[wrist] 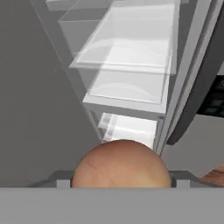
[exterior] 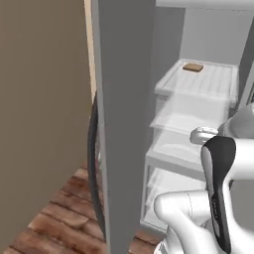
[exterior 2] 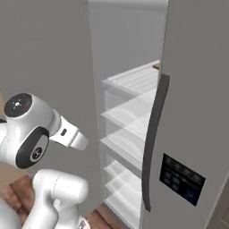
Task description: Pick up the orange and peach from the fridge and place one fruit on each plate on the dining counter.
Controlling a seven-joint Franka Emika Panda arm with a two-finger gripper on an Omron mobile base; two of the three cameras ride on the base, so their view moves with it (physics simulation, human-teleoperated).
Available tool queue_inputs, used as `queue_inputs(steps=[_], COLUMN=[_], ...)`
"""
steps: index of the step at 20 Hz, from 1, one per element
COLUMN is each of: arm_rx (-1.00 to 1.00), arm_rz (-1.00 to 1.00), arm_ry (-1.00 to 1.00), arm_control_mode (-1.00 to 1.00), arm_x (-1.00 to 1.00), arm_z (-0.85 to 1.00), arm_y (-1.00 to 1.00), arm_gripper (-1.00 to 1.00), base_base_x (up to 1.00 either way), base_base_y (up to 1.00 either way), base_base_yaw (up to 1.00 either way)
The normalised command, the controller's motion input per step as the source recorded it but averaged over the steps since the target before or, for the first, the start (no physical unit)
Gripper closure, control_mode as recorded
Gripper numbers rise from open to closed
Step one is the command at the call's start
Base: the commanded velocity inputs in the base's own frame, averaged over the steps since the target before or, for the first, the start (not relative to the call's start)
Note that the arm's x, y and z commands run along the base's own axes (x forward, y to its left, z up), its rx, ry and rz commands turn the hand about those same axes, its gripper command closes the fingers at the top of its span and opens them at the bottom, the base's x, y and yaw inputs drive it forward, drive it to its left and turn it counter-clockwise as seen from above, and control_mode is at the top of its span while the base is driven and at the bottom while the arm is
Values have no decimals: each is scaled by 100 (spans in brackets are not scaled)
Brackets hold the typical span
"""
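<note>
**A:** Where's the fruit right now?

**B:** The peach (wrist: 121, 164) sits at the bottom centre of the hand view, dull reddish-tan, with grey pincer (wrist: 121, 179) parts showing on either side of it. I'd judge the pincer is closed on it, holding it in front of the open fridge (exterior: 124, 124).

**A:** And the shelves?

**B:** Pale translucent shelves (wrist: 127, 65) fill the upper middle of the hand view; a small brown item (exterior: 193, 67) lies on the top shelf at the upper right of the left base view. I can't make out the orange.

**A:** What could go wrong?

**B:** The dark door handle (wrist: 199, 87) stands close at the right edge of the hand view. A wide swing could knock the round, smooth peach against the door or handle, and it could slip free and roll away.
</note>
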Motion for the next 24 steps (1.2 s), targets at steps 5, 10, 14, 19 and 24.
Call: queue_inputs(steps=[5,10,14,19,24], arm_rx=[0,0,0,0,0], arm_rz=[0,0,0,0,0], arm_ry=[0,0,0,0,0], arm_control_mode=[100,100,100,100,100], arm_x=[0,0,0,0,0], arm_z=[0,0,0,0,0], arm_y=[0,0,0,0,0], arm_gripper=[100,100,100,100,100], base_base_x=[-97,-56,-37,-68,-69], base_base_y=[-34,-3,0,0,0], base_base_yaw=[43,51,57,60,63])
